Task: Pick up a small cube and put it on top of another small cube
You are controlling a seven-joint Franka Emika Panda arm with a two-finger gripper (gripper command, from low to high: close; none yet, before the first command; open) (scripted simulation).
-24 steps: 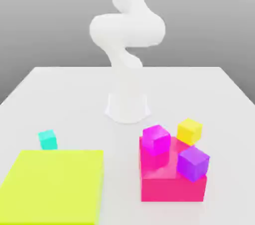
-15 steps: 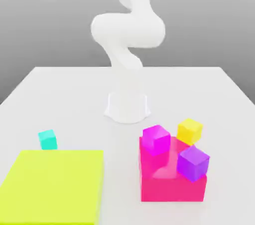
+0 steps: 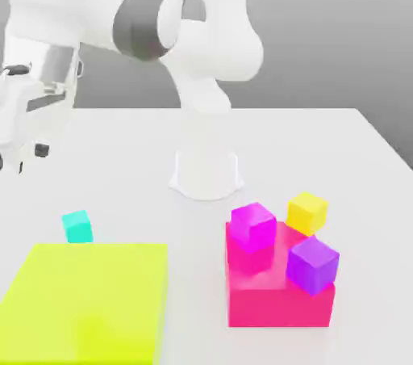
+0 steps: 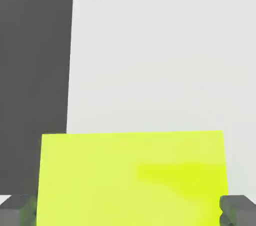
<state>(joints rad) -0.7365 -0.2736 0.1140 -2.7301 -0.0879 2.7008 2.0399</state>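
The small teal cube [image 3: 77, 226] sits on the white table, just behind the big yellow-green block [image 3: 89, 299]. The violet-purple cube [image 3: 313, 264] rests on the front right corner of a large pink block [image 3: 278, 299]. My gripper [image 3: 20, 157] hangs in the air at the exterior view's left, above and to the left of the teal cube and well apart from it. Its fingers stand open with nothing between them. In the hand view both fingertips [image 4: 239, 211] flank the yellow-green block [image 4: 132, 177] far below.
A magenta-pink cube [image 3: 252, 226] sits on the pink block, and a yellow small cube [image 3: 307, 211] lies behind it. The arm's white base [image 3: 206, 174] stands mid-table. The table edge [image 4: 70, 65] drops off beyond the yellow-green block.
The arm has swung down and towards the exterior view's left; the open gripper dropped from the top of the picture to mid-height. No cube has moved.
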